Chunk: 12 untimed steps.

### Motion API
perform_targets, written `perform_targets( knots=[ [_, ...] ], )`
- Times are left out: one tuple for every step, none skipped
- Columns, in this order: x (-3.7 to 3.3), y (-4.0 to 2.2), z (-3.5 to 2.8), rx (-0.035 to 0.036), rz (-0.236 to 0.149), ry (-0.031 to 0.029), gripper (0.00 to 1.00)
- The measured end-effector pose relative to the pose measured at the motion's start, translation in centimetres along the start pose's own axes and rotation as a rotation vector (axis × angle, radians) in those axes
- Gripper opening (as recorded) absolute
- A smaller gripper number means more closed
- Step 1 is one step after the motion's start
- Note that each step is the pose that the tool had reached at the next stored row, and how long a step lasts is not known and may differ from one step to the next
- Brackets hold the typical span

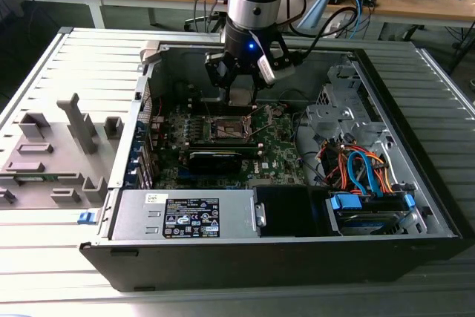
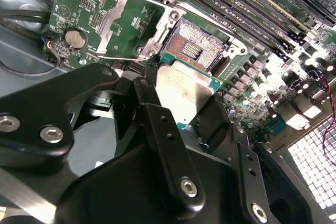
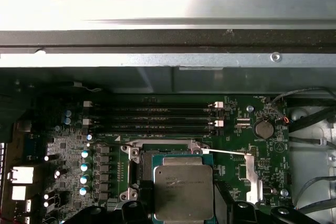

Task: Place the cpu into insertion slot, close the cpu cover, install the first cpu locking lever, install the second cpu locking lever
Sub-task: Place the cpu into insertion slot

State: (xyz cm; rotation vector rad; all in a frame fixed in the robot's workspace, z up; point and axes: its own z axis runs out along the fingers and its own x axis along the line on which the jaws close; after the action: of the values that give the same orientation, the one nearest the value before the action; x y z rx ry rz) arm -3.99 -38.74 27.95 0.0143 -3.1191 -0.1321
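The gripper (image 2: 181, 109) is clenched on the cpu (image 2: 185, 88), pinching two opposite edges and holding it just above the insertion slot (image 2: 197, 51), not yet seated. The cpu cover (image 2: 122, 20) lies swung open beside the slot. The chip looks light, stiff and slick-topped, and it is probably fragile underneath, so the edges are the safe hold. In the exterior view the case wall (image 1: 245, 56) is at the slot's 12 o'clock, a black card (image 1: 215, 158) is near at 6, and the drive cage (image 1: 335, 113) is well apart at 3.
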Motion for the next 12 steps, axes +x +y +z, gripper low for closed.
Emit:
perform_targets(
  knots=[
    [0.0, -0.01, 0.01, 0.0, 0.0, 0.0, 0.55],
    [0.0, -0.02, 0.02, 0.0, 0.0, 0.0, 0.55],
    [0.0, -0.03, 0.03, -0.0001, 0.0, 0.0, 0.55],
    [0.0, -0.03, 0.04, 0.0, 0.0, 0.0, 0.55],
    [0.0, -0.03, 0.05, 0.0001, 0.0, 0.0, 0.55],
    [0.0, -0.04, 0.07, -0.0001, 0.0, -0.0001, 0.55],
    [0.0, -0.04, 0.08, -0.0002, 0.0, -0.0001, 0.55],
    [0.0, -0.07, 0.11, -0.0002, 0.0, -0.0001, 0.55],
    [-0.01, -0.1, 0.15, -0.0002, 0.0, -0.0001, 0.55],
    [0.0, -0.11, 0.15, -0.0001, 0.0, 0.0, 0.55],
    [0.0, -0.12, 0.16, 0.0, 0.0, 0.0, 0.55],
    [0.0, -0.13, 0.19, 0.0001, 0.0, 0.0, 0.55]
  ],
)
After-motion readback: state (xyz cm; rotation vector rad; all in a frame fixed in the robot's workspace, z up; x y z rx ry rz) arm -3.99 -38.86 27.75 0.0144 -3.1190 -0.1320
